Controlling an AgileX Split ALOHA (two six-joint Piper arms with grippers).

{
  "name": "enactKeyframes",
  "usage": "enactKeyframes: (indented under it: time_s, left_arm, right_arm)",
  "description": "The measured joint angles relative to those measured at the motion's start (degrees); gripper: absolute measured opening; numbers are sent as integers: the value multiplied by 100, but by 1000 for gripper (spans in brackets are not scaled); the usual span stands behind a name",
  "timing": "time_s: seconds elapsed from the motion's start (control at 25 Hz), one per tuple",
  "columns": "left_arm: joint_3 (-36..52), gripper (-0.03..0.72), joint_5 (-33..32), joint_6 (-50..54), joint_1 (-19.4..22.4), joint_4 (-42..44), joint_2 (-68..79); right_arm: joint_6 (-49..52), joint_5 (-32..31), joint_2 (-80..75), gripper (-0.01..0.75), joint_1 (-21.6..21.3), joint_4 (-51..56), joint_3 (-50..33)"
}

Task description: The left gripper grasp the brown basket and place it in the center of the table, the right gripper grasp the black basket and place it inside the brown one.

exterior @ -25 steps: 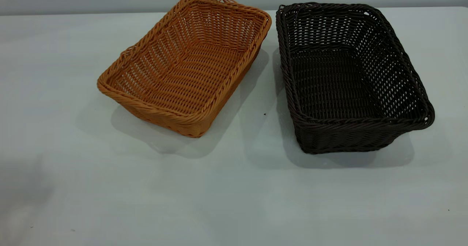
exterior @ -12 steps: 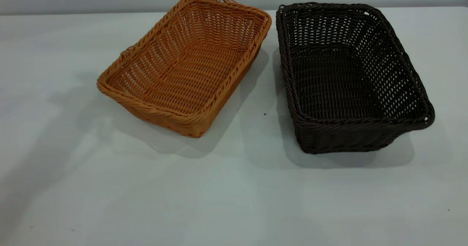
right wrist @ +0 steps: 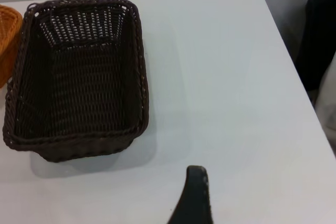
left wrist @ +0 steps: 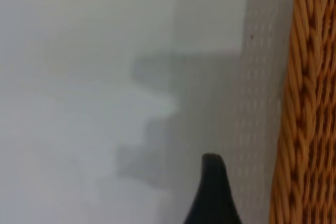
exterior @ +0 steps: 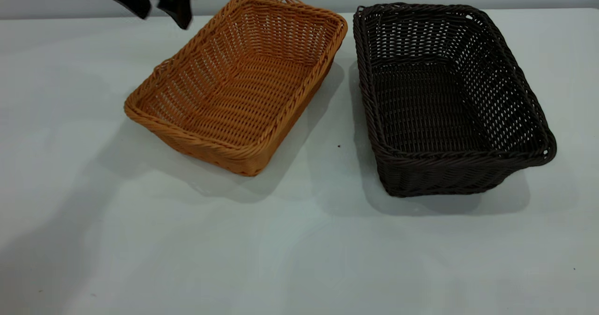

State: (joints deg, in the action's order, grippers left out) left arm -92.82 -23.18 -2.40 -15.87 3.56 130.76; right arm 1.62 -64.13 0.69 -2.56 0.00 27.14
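Hovering near the far rim of the empty orange-tan woven wicker basket [exterior: 238,83], the left gripper [exterior: 157,3] holds nothing; jaws seemingly parted. It probably needs to clamp that rim next. The empty dark woven wicker basket [exterior: 444,99] sits beside it on the pale desk [exterior: 299,259]. The right gripper [right wrist: 191,198] waits apart; its jaws cannot be judged.

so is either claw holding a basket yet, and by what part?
No. The left claw hangs above the table beside the brown basket, not touching it. The right claw is off to the side of the black basket, which sits untouched.
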Motion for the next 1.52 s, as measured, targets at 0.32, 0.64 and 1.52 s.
enactKeyframes:
  time_s: [0.32,0.64,1.52]
  left_arm:
    - [-391,462,7,-18,-217,-6,779]
    - [-426,224,219,-36,-224,12,1095]
    - [-426,79,-158,-571,-16,43,-793]
  right_arm:
    - [281,-1,-1521,586,0,99,719]
    - [300,189,-4248,586,0,1380,1526]
    - [-1197,1787,-9623,586,0,6028,1582]
